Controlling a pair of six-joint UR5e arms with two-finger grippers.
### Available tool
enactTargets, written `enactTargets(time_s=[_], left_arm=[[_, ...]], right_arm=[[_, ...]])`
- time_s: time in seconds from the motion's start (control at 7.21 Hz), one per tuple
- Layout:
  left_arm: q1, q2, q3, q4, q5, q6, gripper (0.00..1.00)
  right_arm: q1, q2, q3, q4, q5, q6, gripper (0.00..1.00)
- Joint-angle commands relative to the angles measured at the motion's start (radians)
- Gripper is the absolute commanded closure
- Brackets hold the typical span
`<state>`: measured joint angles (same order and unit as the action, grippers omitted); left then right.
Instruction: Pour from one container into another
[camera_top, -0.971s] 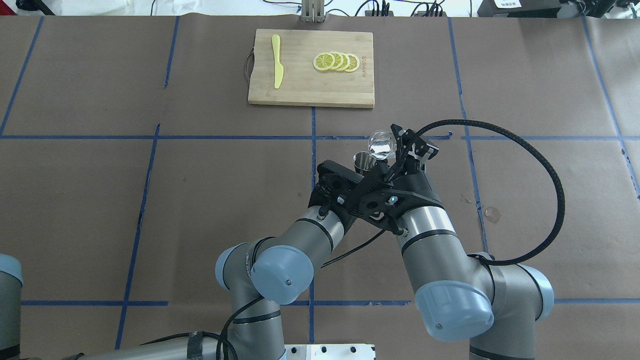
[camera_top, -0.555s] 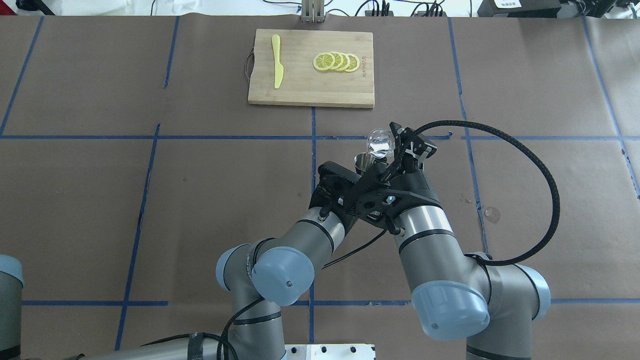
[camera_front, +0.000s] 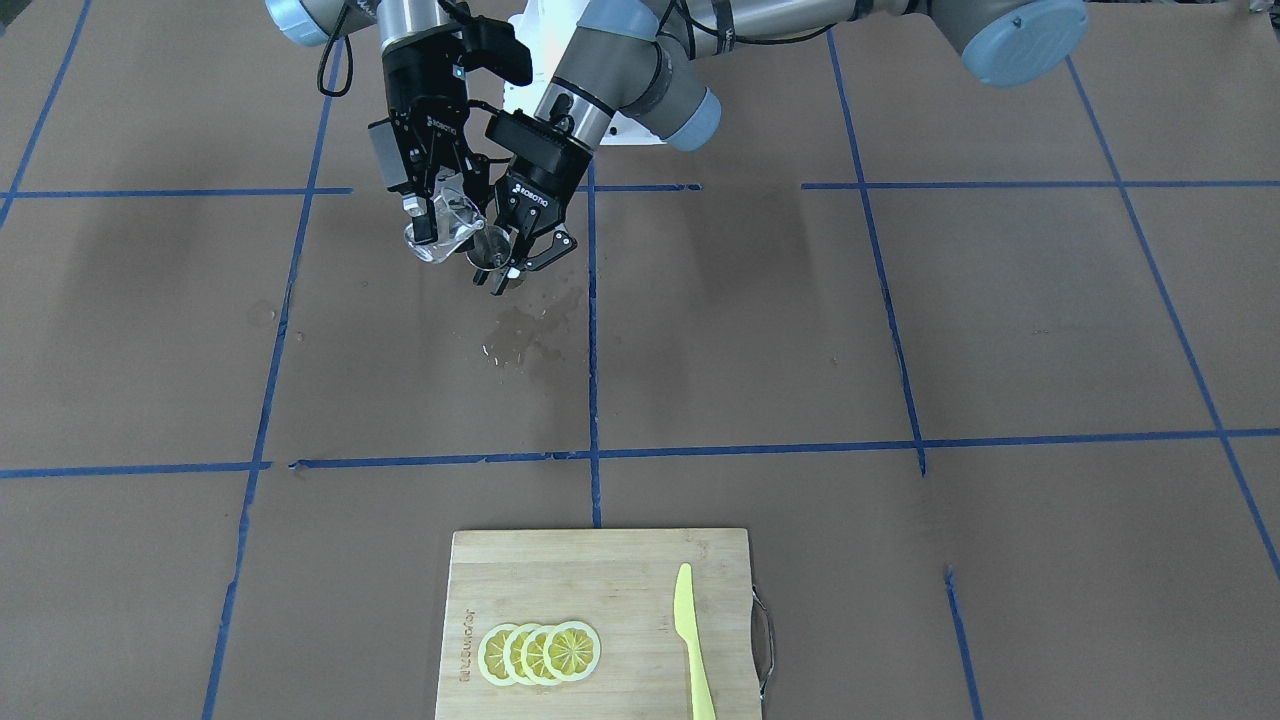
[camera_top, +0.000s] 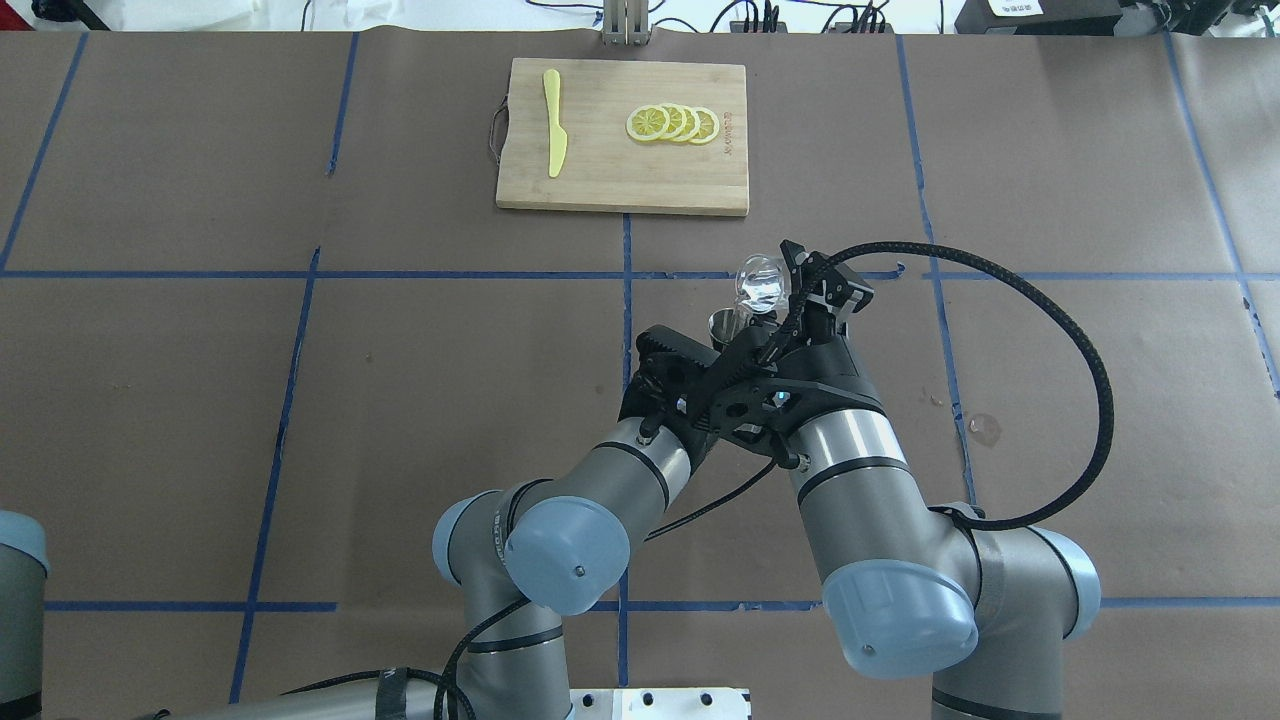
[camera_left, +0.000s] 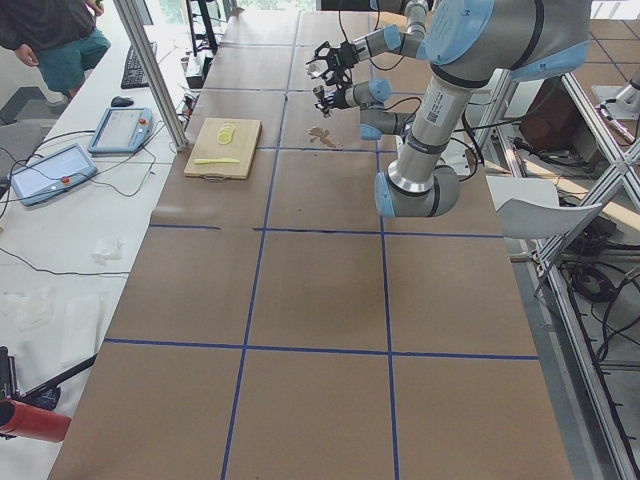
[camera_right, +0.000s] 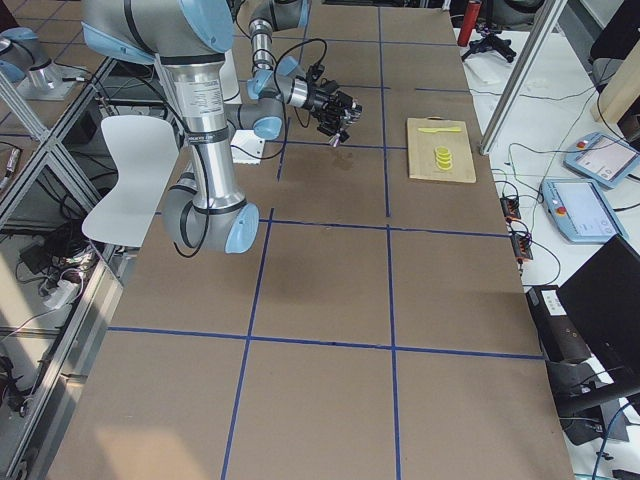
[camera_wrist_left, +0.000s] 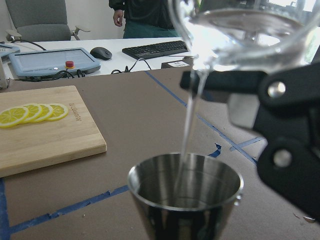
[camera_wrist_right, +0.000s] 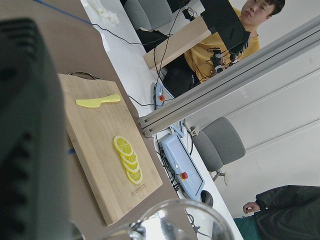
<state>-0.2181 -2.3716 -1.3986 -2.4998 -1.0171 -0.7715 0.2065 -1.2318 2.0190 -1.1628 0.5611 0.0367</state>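
Brown paper crossed by lines of blue tape (camera_top: 290, 400) covers the table (camera_top: 200, 400). At its far edge from the robot lies a wooden cutting board (camera_top: 600, 170). It carries a row of overlapping lemon slices (camera_top: 672, 123) to the right and a yellow knife (camera_top: 553, 122) to the left.

Nearer the robot, just right of the table's middle line, the two arms meet above the surface. The right gripper (camera_top: 778, 288) is clamped on the clear glass cup (camera_top: 760, 282) and holds it tipped, rim down toward the left. The left gripper (camera_top: 727, 338) grips the steel jigger (camera_top: 725, 322) upright, just below and beside the cup's rim.

In the left wrist view a thin stream of water (camera_wrist_left: 189, 120) runs from the cup's lip (camera_wrist_left: 240, 35) into the open top cone of the jigger (camera_wrist_left: 186, 192). In the front-facing view a dark wet patch (camera_front: 525, 335) shows on the paper under the two grippers, with a few drops around it.
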Motion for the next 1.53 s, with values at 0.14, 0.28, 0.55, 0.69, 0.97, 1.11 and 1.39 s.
enactTargets(time_s=[0.14,0.28,0.55,0.69,0.97,1.11,1.39], left_arm=[[0.002,0.002,0.000,-0.001,0.000,-0.003,1.00],[0.002,0.002,0.000,0.001,0.000,-0.003,1.00],[0.002,0.003,0.000,-0.001,0.000,-0.003,1.00],[0.002,0.005,0.000,-0.001,0.000,-0.003,1.00],[0.002,0.005,0.000,-0.001,0.000,-0.003,1.00],[0.002,0.005,0.000,-0.001,0.000,-0.003,1.00],[0.002,0.006,-0.002,-0.001,0.000,-0.003,1.00]], right_arm=[[0.001,0.000,0.001,0.000,-0.006,-0.024,1.00],[0.001,0.000,0.001,0.000,-0.007,-0.035,1.00],[0.001,0.000,0.001,0.000,-0.009,-0.044,1.00],[0.001,0.000,0.001,0.000,-0.009,-0.049,1.00],[0.001,0.002,0.001,0.002,-0.017,-0.055,1.00],[0.001,0.003,0.001,0.002,-0.017,-0.055,1.00],[0.001,0.009,0.003,0.006,-0.015,-0.046,1.00]])
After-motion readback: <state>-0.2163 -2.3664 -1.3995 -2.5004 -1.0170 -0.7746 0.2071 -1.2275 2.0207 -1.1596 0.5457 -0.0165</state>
